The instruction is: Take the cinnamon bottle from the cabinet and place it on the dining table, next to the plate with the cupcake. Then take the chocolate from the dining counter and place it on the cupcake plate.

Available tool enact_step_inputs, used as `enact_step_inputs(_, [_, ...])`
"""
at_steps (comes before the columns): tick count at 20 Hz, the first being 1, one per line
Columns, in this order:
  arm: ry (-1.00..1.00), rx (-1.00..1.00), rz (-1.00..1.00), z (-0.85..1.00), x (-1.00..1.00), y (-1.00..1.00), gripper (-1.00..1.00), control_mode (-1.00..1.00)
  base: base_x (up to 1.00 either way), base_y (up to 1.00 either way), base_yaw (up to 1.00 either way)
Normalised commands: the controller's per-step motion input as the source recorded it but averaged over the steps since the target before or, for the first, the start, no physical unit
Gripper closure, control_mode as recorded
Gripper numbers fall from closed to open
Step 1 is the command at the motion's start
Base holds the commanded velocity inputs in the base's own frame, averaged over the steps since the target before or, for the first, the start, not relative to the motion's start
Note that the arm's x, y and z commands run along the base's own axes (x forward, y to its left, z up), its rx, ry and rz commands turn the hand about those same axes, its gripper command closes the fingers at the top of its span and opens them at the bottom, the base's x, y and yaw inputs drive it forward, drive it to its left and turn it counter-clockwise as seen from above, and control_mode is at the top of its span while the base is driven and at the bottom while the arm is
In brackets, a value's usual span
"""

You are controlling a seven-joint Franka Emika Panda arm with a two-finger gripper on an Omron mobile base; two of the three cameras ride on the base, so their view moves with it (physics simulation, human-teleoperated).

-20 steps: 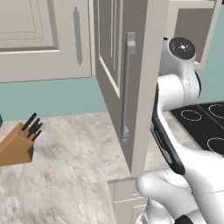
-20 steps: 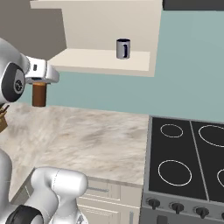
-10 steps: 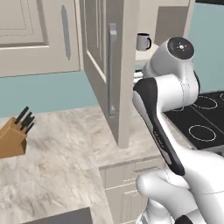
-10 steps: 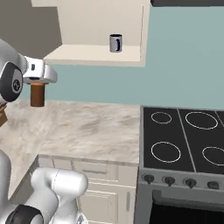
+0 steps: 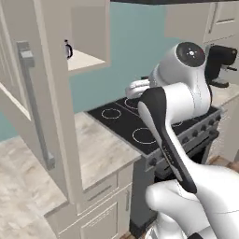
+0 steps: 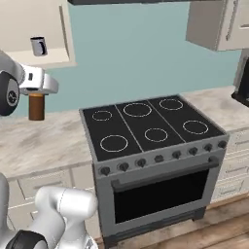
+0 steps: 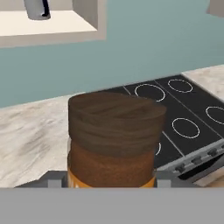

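Cinnamon bottle [image 7: 113, 140] pinched in hand [image 6: 38, 97], bottle's base and fingertips cut off below frame.

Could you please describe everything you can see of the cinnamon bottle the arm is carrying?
The brown cinnamon bottle with the dark wood-grain cap is a short upright cylinder: a wide, rounded wooden-looking lid over a reddish-brown body, with an orange band at the lower edge of the hand view. The claw holds it from the side, clear of the pale marbled counter, left of the black stovetop in the right base view. Its lid looks closed.
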Motion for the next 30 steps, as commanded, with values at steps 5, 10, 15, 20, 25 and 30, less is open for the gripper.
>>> enact_step_inputs(5, [0.0, 0.0, 0.0, 0.0, 0.0, 0.0, 1.0, 1.0, -0.05, -0.53, -0.74])
enact_step_inputs(10, [0.0, 0.0, 0.0, 0.0, 0.0, 0.0, 1.0, 1.0, 0.0, -0.46, -0.79])
enact_step_inputs(15, [0.0, 0.0, 0.0, 0.0, 0.0, 0.0, 1.0, 1.0, 0.0, -0.43, -0.82])
enact_step_inputs(20, [0.0, 0.0, 0.0, 0.0, 0.0, 0.0, 1.0, 1.0, 0.0, -0.47, -0.82])
enact_step_inputs(25, [0.0, 0.0, 0.0, 0.0, 0.0, 0.0, 1.0, 1.0, 0.0, -0.56, -0.79])
enact_step_inputs(30, [0.0, 0.0, 0.0, 0.0, 0.0, 0.0, 1.0, 1.0, 0.12, -0.55, -0.61])
